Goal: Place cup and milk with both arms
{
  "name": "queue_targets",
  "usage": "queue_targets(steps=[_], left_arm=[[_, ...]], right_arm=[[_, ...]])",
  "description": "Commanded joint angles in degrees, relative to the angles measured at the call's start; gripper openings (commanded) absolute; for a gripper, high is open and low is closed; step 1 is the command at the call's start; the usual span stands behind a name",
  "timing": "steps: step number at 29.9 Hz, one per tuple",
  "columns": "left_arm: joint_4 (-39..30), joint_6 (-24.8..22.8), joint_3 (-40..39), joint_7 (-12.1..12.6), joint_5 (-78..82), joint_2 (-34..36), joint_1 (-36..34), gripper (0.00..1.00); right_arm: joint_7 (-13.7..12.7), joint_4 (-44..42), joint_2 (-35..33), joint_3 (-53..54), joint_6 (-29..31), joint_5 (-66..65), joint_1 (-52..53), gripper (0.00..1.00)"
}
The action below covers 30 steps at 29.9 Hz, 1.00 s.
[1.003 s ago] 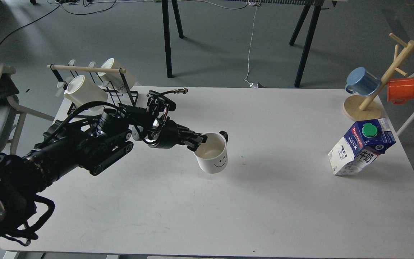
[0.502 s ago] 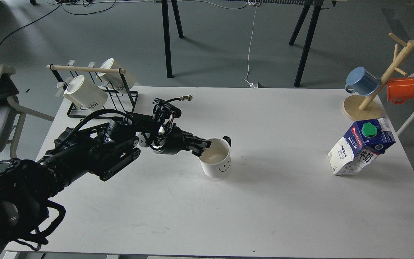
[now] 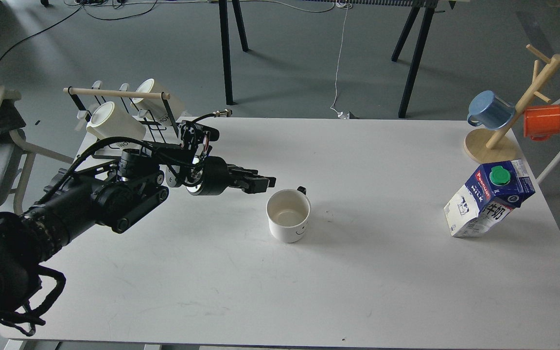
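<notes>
At the far left corner of the white worktop (image 3: 382,282) a black wire rack (image 3: 129,124) with a wooden rail holds two white mugs (image 3: 112,121). In front of that rack the left arm (image 3: 100,201) reaches in from the left edge, trailing black cables, and ends in the left tool (image 3: 260,183), which hangs above the worktop with nothing in it. The two fingers lie so close in line from this angle that I cannot tell whether they are apart or together.

Just right of the tool's tip and a little nearer the camera stands the smiley-face cup (image 3: 288,216), upright on the worktop with its mouth up. The cup is near the tool yet clear of it, its black handle pointing to the far side and part of the smile showing on the near wall.

Well to the right of the cup, by the worktop's right edge, the blue and white milk carton (image 3: 486,201) stands upright with its green cap up. Behind the carton a wooden mug tree (image 3: 513,114) carries a blue mug (image 3: 490,110) and an orange mug (image 3: 542,122).
</notes>
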Motion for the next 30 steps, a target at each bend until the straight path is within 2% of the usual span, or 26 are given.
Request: queue_targets(steps=[1, 8, 13, 15, 24, 30], left_arm=[[-0.97, -4.21, -2.88, 0.0, -12.58, 5.13, -0.36, 0.72], [-0.44, -4.21, -6.67, 0.0, -44.49, 14.45, -0.36, 0.73], [1.58, -4.21, -6.41, 0.0, -69.36, 19.55, 1.04, 0.75], [2.2, -4.21, -6.49, 0.0, -75.26, 20.87, 2.62, 0.76], [2.46, -4.21, -6.49, 0.0, -78.9, 22.64, 7.37, 0.79], [2.46, -4.21, -6.4, 0.0, -78.81, 21.85, 7.46, 0.8]], right_arm=[[-0.09, 0.05, -2.22, 3.02, 0.0, 2.03, -0.08, 0.97], [-1.66, 1.27, -6.44, 3.55, 0.0, 13.99, -2.97, 0.96], [-6.84, 5.66, -6.44, 3.64, 0.0, 18.83, -9.12, 0.97], [-7.64, 8.21, -6.62, 3.73, 0.0, 19.88, -12.63, 0.98], [-7.82, 14.64, -8.03, 4.43, 0.0, 24.37, -30.12, 0.99], [-7.82, 13.94, -3.56, 2.42, 0.0, 23.32, -32.68, 0.99]])
